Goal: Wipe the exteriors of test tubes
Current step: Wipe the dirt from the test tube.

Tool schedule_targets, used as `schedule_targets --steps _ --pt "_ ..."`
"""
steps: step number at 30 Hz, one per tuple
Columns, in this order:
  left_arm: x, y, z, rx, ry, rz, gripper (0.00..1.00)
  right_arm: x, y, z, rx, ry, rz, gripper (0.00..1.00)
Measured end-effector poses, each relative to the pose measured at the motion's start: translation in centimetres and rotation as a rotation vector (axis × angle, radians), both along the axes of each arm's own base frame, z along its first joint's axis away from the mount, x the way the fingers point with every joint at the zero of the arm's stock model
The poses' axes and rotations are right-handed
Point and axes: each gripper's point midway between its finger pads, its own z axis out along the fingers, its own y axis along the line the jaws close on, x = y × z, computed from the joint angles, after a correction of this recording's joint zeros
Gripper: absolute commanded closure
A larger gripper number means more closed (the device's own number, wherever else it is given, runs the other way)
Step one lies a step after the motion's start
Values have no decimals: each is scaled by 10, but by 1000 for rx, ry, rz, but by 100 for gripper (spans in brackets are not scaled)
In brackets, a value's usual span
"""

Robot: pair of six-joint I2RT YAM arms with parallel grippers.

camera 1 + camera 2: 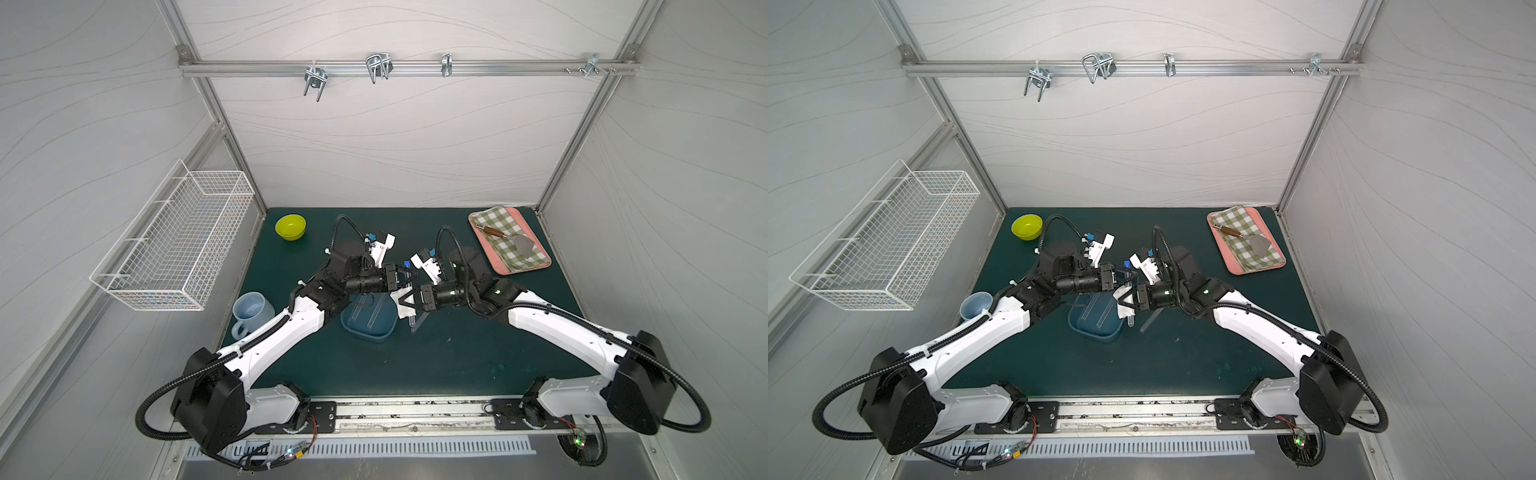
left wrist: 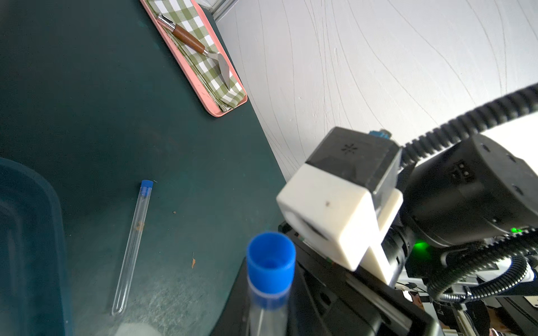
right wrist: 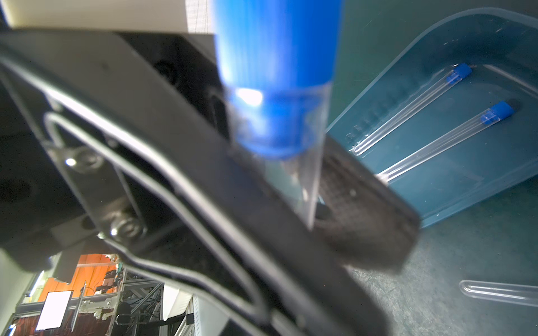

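Left gripper (image 1: 405, 279) clamped on tube (image 2: 269, 293) under its cap (image 2: 270, 259), axis near upright, cap up, right gripper (image 1: 410, 304) pinching wipe (image 1: 400, 306) round it, just beside tray (image 1: 374, 333), two tubes (image 3: 407, 113) inside, loose tube (image 2: 132, 247) on green mat (image 1: 436, 365), grey-walled booth.

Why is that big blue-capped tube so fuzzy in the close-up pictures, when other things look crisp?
Right wrist view: the held test tube probably sits too near the lens, so it blurs; the blue tray behind is crisp. Left wrist view: its blue cap blurs too, yet the loose test tube lying flat is sharp. Both top views: sharp, evenly lit.
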Motion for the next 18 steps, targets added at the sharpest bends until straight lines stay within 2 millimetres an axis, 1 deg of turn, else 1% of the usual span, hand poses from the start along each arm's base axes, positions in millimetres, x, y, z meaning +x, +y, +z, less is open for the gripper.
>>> schedule_targets --steps 6,10,14,18 --pt "2 0 3 -10 -5 8 89 15 0 15 33 -28 -28 79" --pt "2 0 3 -9 -4 10 89 18 0 17 43 -34 -37 79" --pt "1 0 0 -2 6 10 89 11 1 12 38 -28 -36 79" --pt "1 0 -2 1 12 9 89 -8 1 -3 15 -1 -27 80"
